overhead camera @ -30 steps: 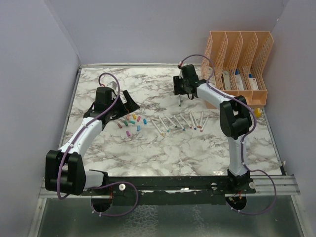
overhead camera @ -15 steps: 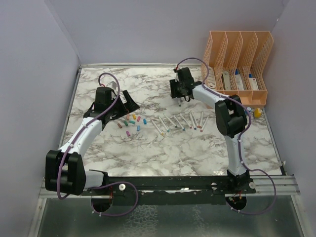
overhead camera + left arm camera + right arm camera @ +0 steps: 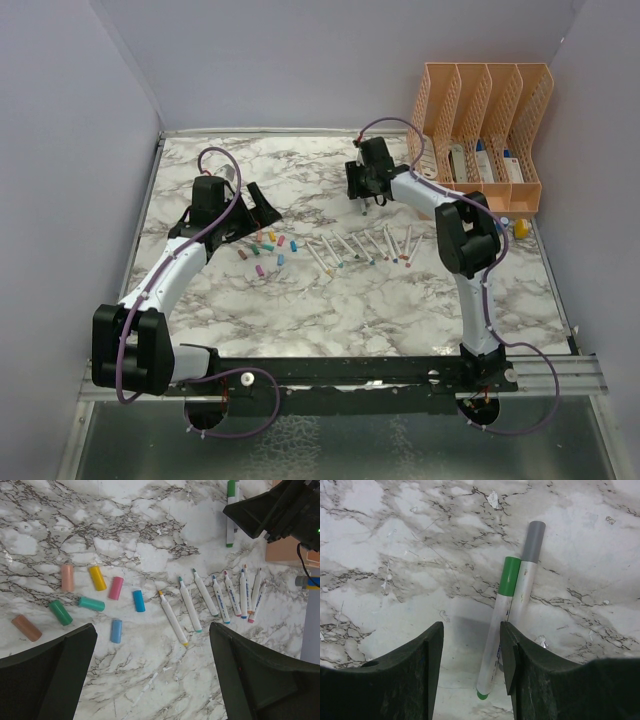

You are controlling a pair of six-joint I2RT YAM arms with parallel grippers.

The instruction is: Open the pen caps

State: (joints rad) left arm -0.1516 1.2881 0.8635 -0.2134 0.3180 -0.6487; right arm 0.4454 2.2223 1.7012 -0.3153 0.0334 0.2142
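Several loose pen caps [image 3: 98,577] [image 3: 268,248] in peach, yellow, pink, blue, teal and green lie scattered on the marble table. To their right is a row of uncapped white pens [image 3: 205,592] [image 3: 365,247]. My left gripper [image 3: 152,630] [image 3: 258,207] hovers over them, open wide and empty. At the back, a green-capped pen [image 3: 501,625] [image 3: 230,510] and a grey-capped pen [image 3: 527,577] lie side by side on the table. My right gripper [image 3: 470,627] [image 3: 366,192] stands open just above them. The green-capped pen lies between its fingers, close to the right one, and is not gripped.
A peach lattice file organiser [image 3: 485,130] holding a few items stands at the back right, close to the right arm. A small yellow and blue item [image 3: 519,228] lies in front of it. Grey walls close in the table [image 3: 300,310] on three sides.
The right gripper has come down a little at the back of the table and is still moving slowly. The left arm has not moved.
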